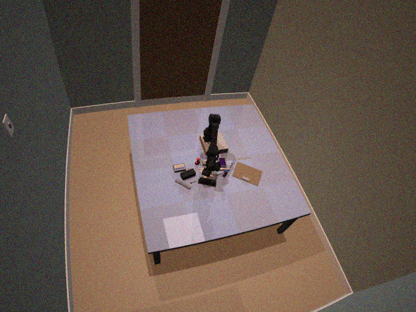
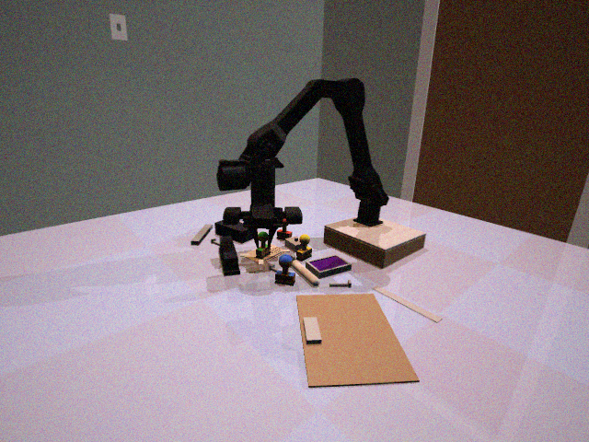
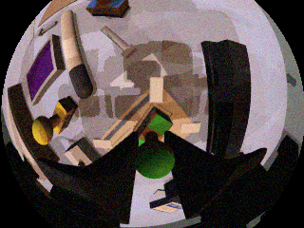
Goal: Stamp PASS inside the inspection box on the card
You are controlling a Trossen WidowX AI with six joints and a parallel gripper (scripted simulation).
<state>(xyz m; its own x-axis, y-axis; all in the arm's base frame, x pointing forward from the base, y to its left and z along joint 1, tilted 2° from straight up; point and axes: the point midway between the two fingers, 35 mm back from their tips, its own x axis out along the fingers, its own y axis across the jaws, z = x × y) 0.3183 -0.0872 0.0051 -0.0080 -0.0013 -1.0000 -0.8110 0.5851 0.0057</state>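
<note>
My gripper (image 2: pixel 264 240) (image 3: pixel 151 136) points down and is shut on the green-knobbed stamp (image 2: pixel 262 236) (image 3: pixel 155 162). The stamp is upright, its base low over the tan card (image 2: pixel 248 256) (image 3: pixel 177 113); whether it touches the card cannot be told. The inspection box is not clearly visible, and the lettering on the stamp does not show. The purple ink pad (image 1: pixel 222 162) (image 2: pixel 329 263) (image 3: pixel 42 71) lies open on the bench, between the card and the arm's base. Small cream blocks (image 3: pixel 157 89) sit at the card's edges.
A yellow stamp (image 2: pixel 304 240) (image 3: pixel 43 130), a blue stamp (image 2: pixel 285 261) (image 3: pixel 108 8) and a red stamp (image 1: pixel 197 159) (image 2: pixel 284 233) stand around the card. A black block (image 2: pixel 229 257) (image 3: pixel 229 95) flanks it. A wooden-handled tool (image 2: pixel 305 273) (image 3: pixel 71 38) lies near the pad. A brown board (image 1: pixel 247 171) (image 2: pixel 354 354) lies farther off.
</note>
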